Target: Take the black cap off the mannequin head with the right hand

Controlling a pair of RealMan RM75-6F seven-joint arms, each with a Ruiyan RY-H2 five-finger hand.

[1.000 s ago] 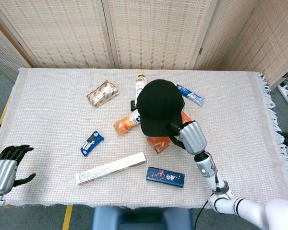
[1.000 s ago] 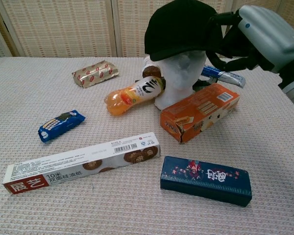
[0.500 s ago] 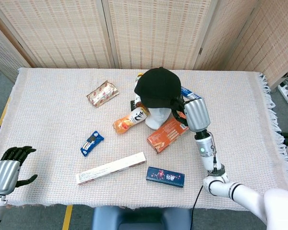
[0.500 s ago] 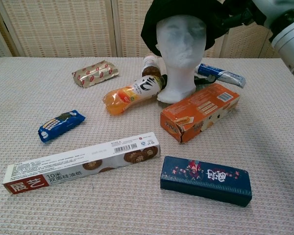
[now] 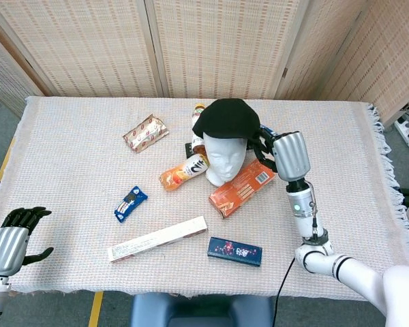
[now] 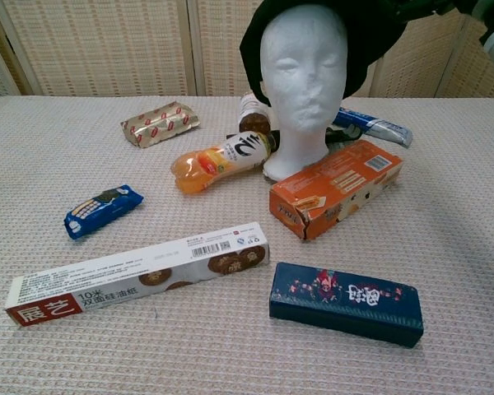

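Our right hand (image 5: 288, 154) has its fingers clamped on the black cap (image 5: 226, 118), which sits tipped back over the mannequin head (image 5: 224, 158). Our left hand (image 5: 8, 242) hangs with fingers apart at the worktop (image 5: 68, 170) edge.

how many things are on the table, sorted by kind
Boxes: 3 – orange box, long baking paper box, dark blue box
Snack packets: 2 – blue packet, brown-silver packet
Bottles: 2 – orange drink bottle, second bottle behind it
Tubes: 1 – toothpaste tube
Mannequin heads: 1 – mannequin head, wearing the black cap
Total: 9, or 10 with the cap
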